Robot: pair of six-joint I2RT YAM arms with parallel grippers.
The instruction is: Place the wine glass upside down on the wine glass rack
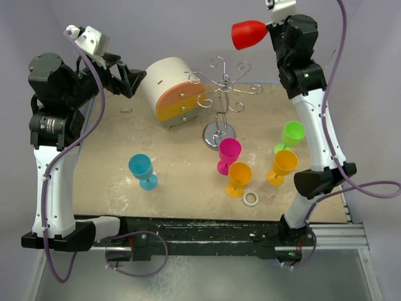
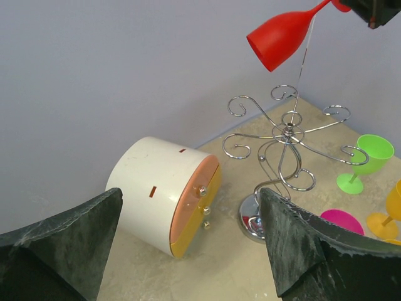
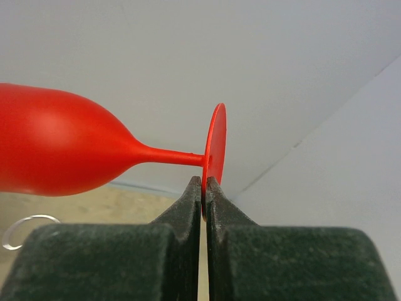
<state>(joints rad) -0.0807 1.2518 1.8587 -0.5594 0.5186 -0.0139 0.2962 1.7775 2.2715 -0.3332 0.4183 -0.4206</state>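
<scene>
My right gripper (image 1: 274,26) is shut on the round foot of a red wine glass (image 1: 249,34) and holds it on its side, high above the table, bowl pointing left. In the right wrist view the gripper (image 3: 204,183) pinches the foot's edge of the red glass (image 3: 56,150). The silver wire rack (image 1: 223,91) stands at the table's back middle, below and left of the glass; it also shows in the left wrist view (image 2: 285,135) with the red glass (image 2: 282,39) above it. My left gripper (image 1: 128,80) is open and empty, left of the white drawer box.
A white-and-orange round drawer box (image 1: 172,92) lies left of the rack. Blue (image 1: 143,170), pink (image 1: 228,155), two orange (image 1: 239,178) (image 1: 282,166) and green (image 1: 290,136) glasses stand on the table. A small ring (image 1: 251,199) lies near the front edge.
</scene>
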